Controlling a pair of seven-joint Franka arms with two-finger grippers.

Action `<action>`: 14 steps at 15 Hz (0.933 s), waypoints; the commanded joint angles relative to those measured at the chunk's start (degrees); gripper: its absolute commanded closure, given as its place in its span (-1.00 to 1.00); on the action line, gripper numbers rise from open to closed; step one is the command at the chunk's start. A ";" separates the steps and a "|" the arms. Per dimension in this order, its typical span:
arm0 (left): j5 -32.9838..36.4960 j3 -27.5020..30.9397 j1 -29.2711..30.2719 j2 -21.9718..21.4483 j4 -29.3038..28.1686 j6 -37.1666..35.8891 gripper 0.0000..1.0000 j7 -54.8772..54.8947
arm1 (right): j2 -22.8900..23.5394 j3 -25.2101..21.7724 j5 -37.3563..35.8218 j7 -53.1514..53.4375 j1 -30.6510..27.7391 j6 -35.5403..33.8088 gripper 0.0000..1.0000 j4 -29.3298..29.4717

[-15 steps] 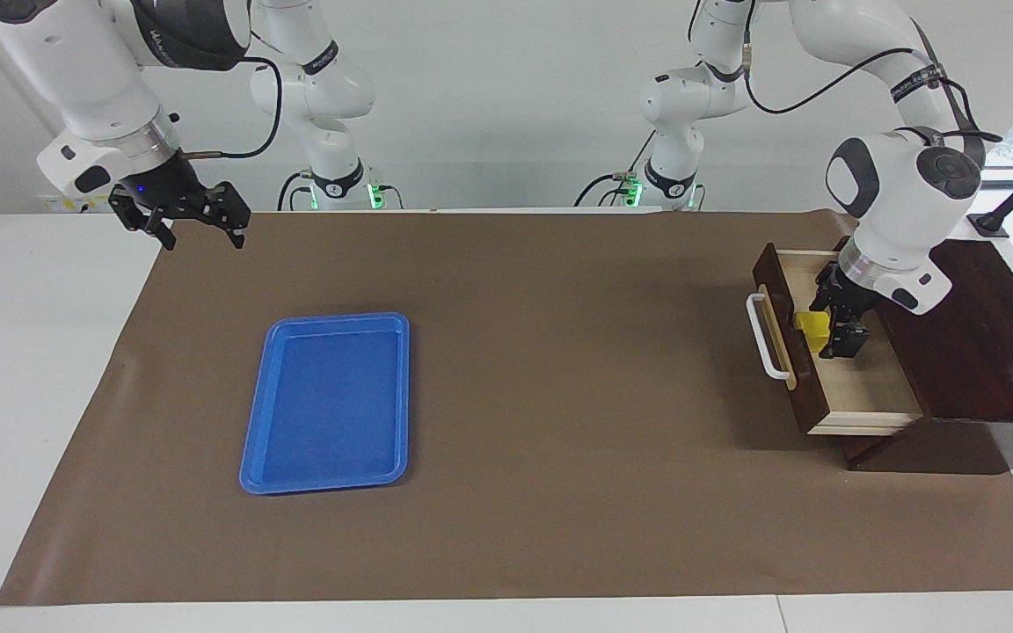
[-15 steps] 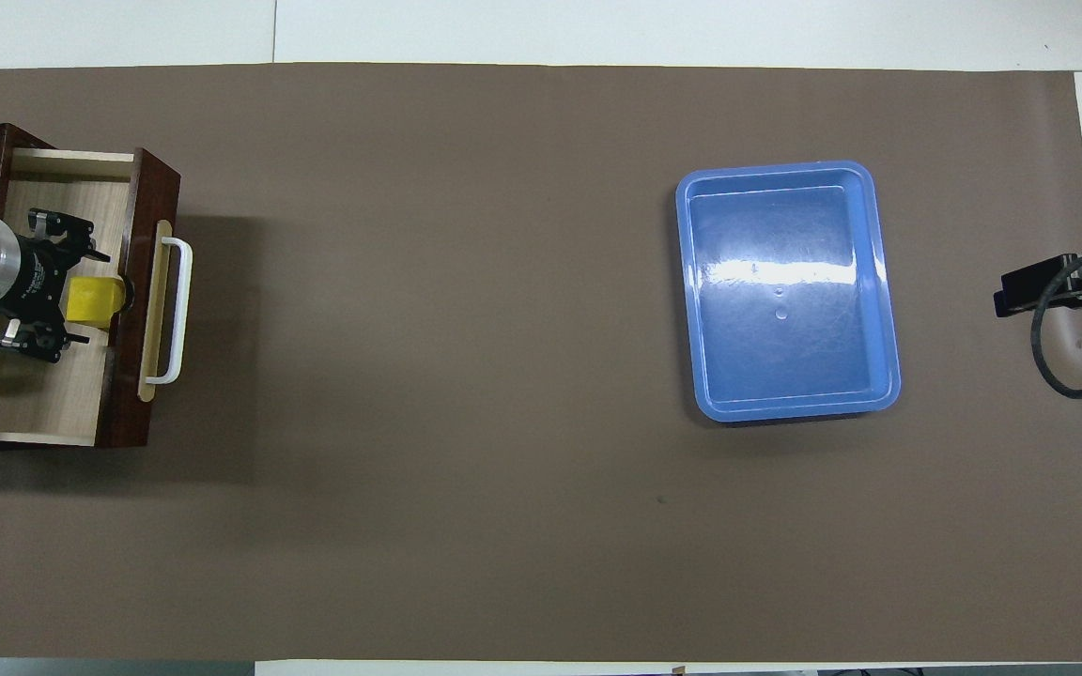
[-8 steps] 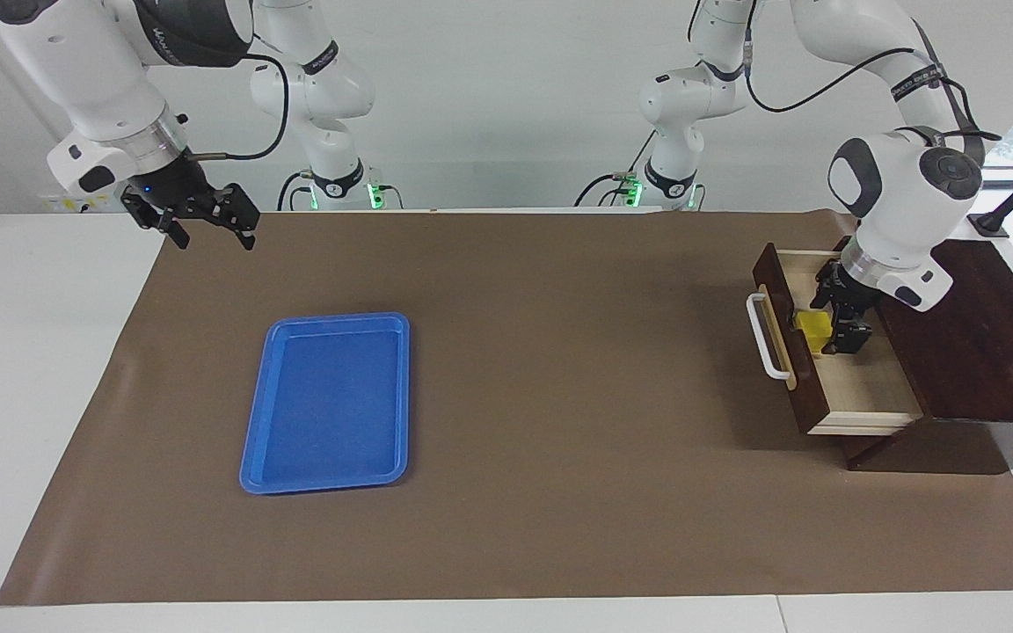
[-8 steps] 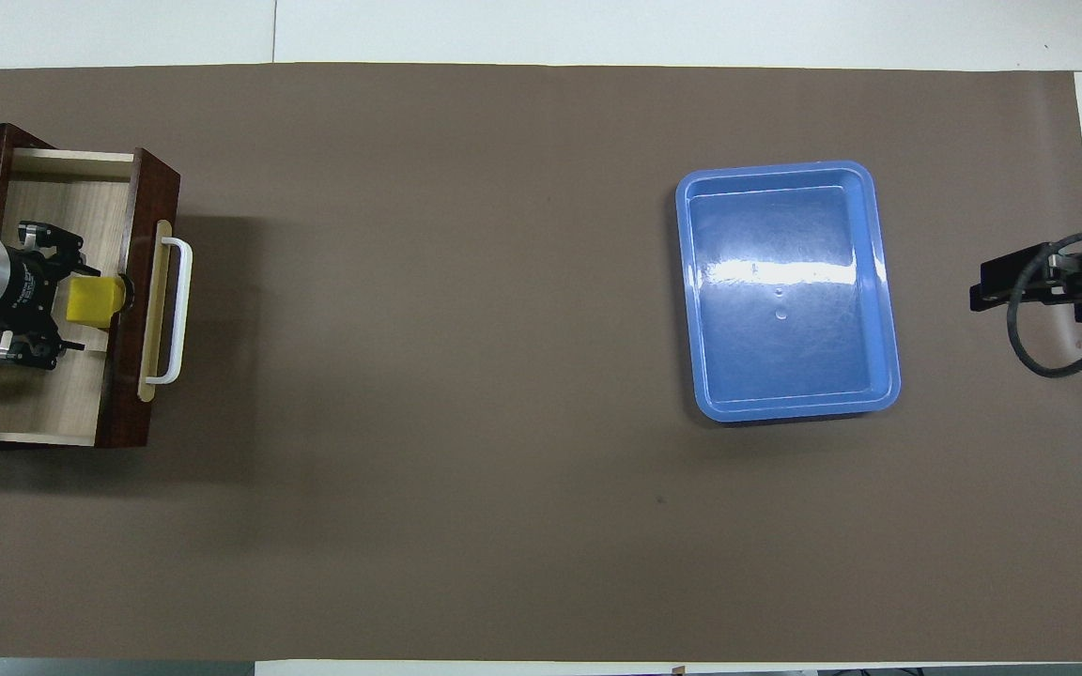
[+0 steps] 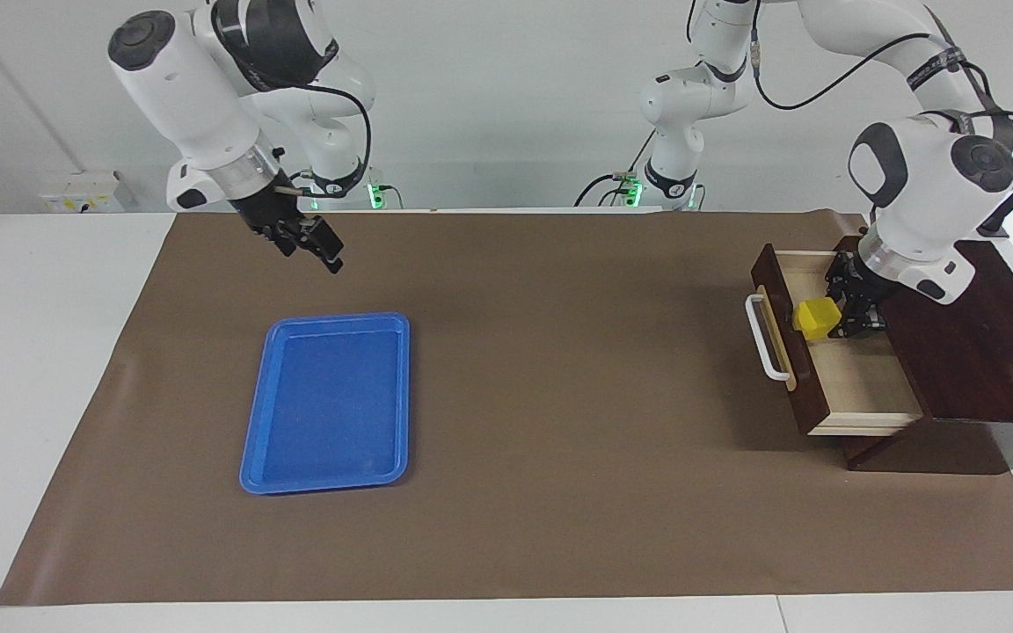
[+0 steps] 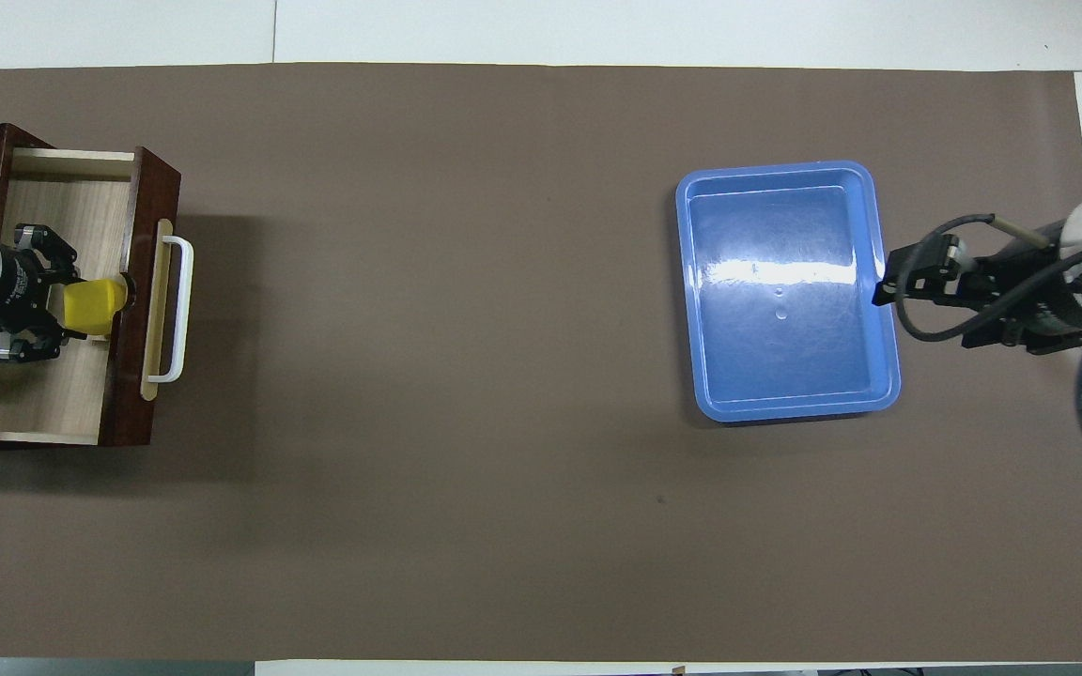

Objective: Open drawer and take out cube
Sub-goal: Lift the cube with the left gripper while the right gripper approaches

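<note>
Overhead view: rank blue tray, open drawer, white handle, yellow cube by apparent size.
Largest to smallest:
1. blue tray
2. drawer, its pulled-out part a little smaller than the tray
3. white handle, long but thin
4. cube, held up in the left gripper, so slightly enlarged by nearness to the camera; still smallest.

The left tool (image 6: 43,310) covers part of the yellow cube (image 6: 90,307) and the drawer (image 6: 71,376) floor beneath it, its arm leaves the overhead view's edge, and the right tool's (image 5: 317,249) fingers are fully open.
</note>
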 commanded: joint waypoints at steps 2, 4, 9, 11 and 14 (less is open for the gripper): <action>-1.86 -0.18 -4.17 3.17 11.50 -10.64 1.00 -4.91 | 3.15 -0.11 6.42 13.25 5.51 7.68 -1.00 -1.98; -1.77 -0.44 -9.26 2.29 9.14 -10.04 1.00 -11.93 | 5.79 -0.11 7.84 19.76 9.12 12.69 -1.00 -2.06; -2.04 -0.53 -22.54 -3.08 -5.28 2.00 1.00 -32.23 | 9.84 -0.11 15.03 29.19 13.97 18.86 -1.00 -2.06; -2.04 -0.44 -26.76 -2.72 -5.38 2.54 1.00 -37.52 | 10.81 -0.11 16.45 29.46 15.72 20.00 -1.00 -2.41; -2.04 -0.53 -32.30 -3.07 -5.46 2.10 1.00 -42.97 | 11.07 -0.11 25.14 30.60 16.08 24.22 -1.00 -4.43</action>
